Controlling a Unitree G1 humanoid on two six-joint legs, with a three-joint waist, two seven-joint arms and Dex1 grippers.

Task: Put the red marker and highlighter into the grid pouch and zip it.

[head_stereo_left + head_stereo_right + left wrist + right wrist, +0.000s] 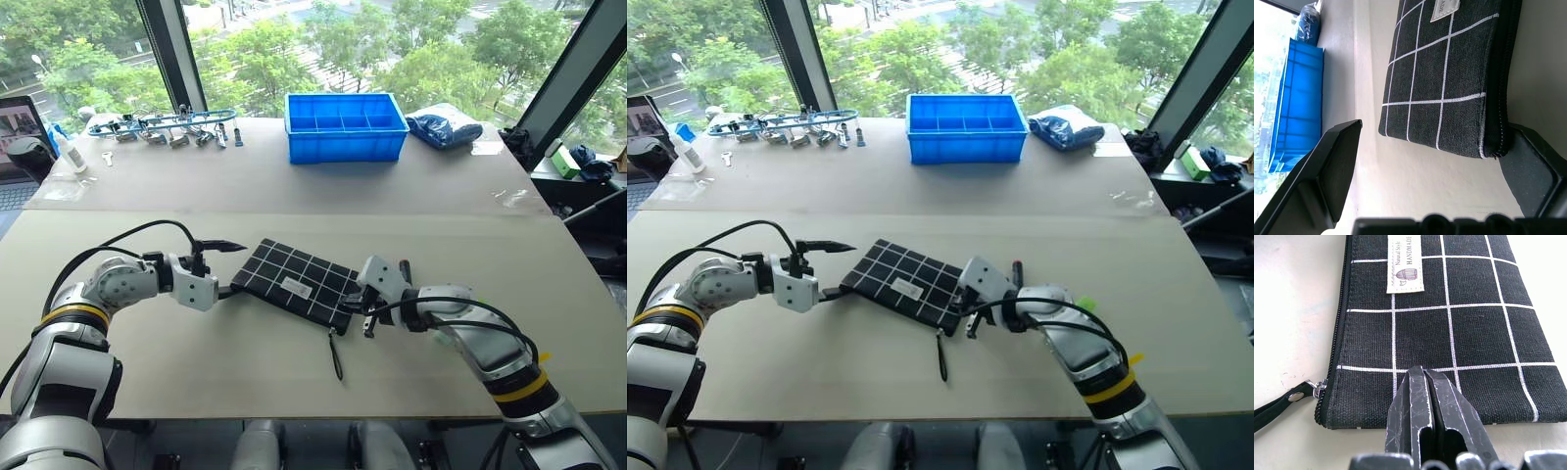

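Observation:
The grid pouch, black with white lines and a white label, lies flat mid-table. Its zipper cord trails toward the front edge, with the pull at the pouch's right end. My left gripper is open, its fingers straddling the pouch's left end; one finger sits by the zipper corner. My right gripper is shut, its tips pressing down on the right end. A small red-tipped dark bit shows behind my right wrist and a pale green bit by the forearm. Neither shows enough to say whether it is the red marker or the highlighter.
A blue divided bin stands at the far middle of the table, with a dark blue bag to its right. A row of tools and a white bottle lie at the far left.

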